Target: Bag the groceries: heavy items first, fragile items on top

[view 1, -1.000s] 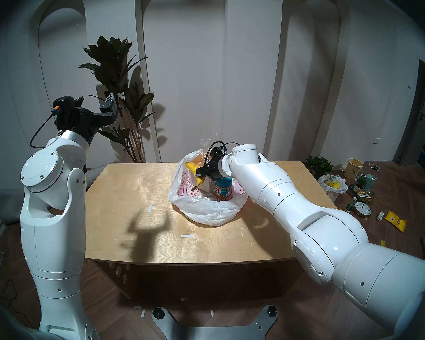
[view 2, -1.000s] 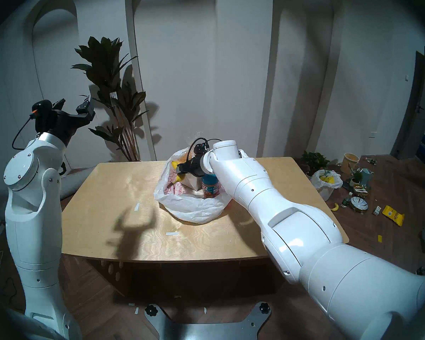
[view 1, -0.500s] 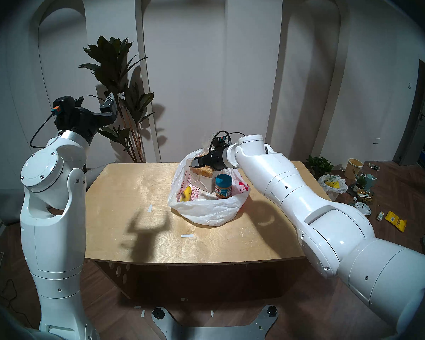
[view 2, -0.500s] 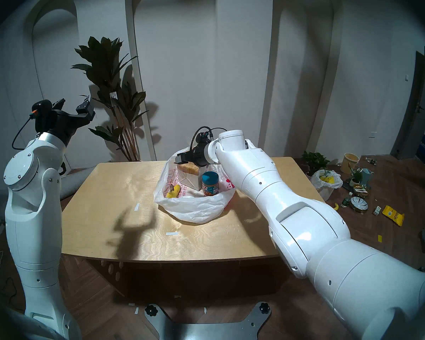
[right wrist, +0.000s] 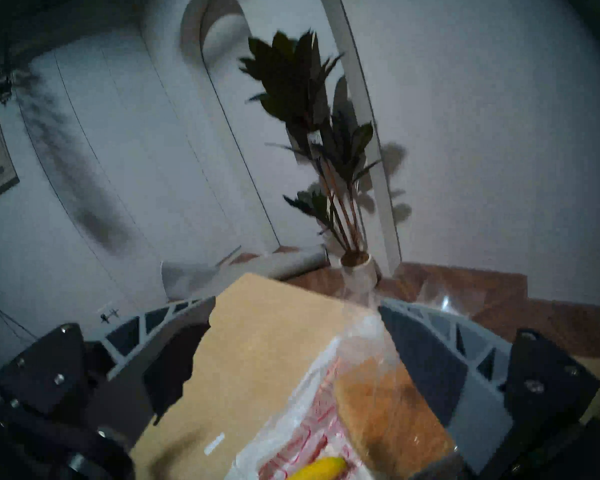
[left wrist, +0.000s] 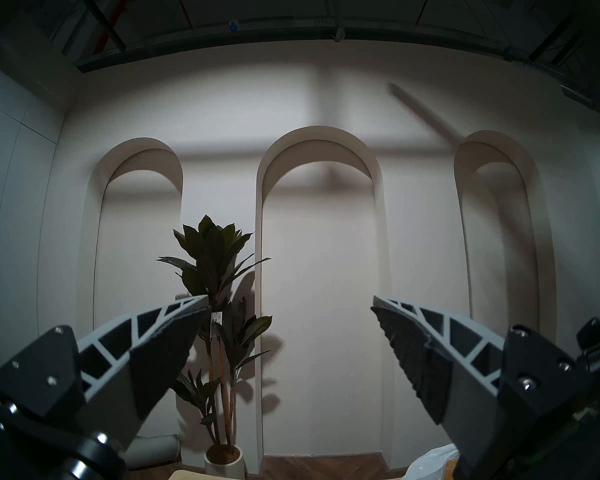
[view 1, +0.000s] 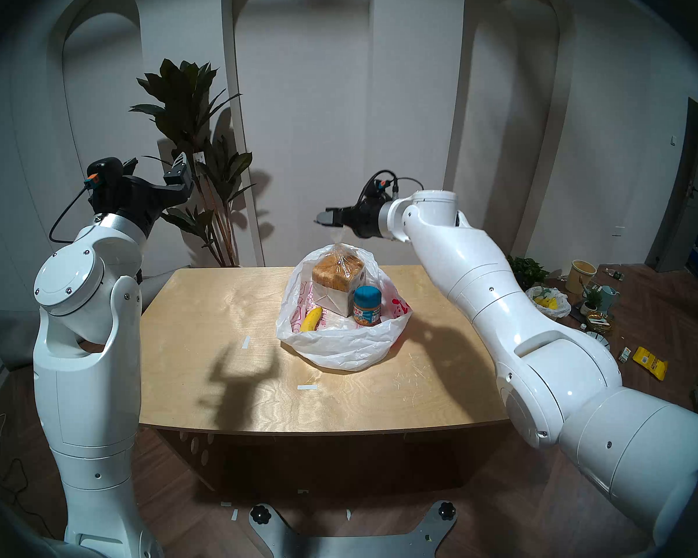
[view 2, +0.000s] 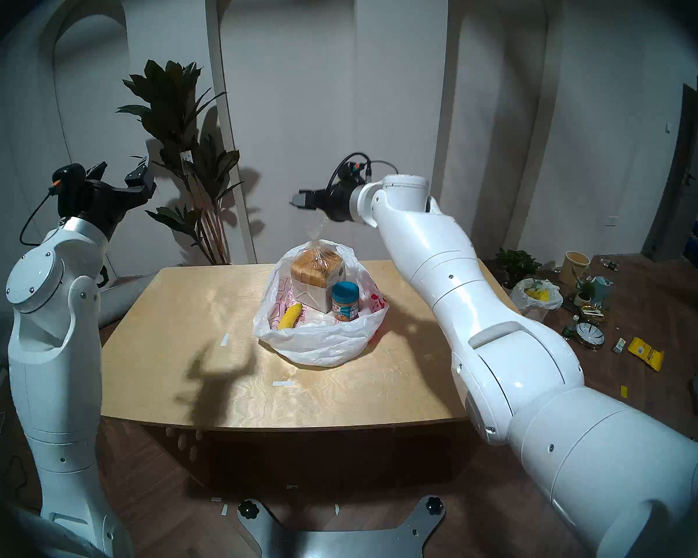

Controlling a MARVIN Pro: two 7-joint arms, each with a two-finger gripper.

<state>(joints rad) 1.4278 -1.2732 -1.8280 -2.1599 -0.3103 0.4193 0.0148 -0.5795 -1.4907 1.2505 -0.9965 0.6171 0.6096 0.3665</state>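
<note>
all three groceries are seen inside the bag (view 1: 341, 346) on the table (view 1: 218, 343): the loaf (view 1: 335, 273) at the far side, the jar (view 1: 366, 305) just right of it, the banana (view 1: 312, 319) lying at the near left, its long axis running near-left to far-right. the right gripper (view 1: 328, 217) hangs above the loaf, fingers spread and empty. the left gripper (left wrist: 290, 306) is held well apart at the left, fingers wide, empty. the bag lies below the right gripper, the nearer one; packing looks complete.
</note>
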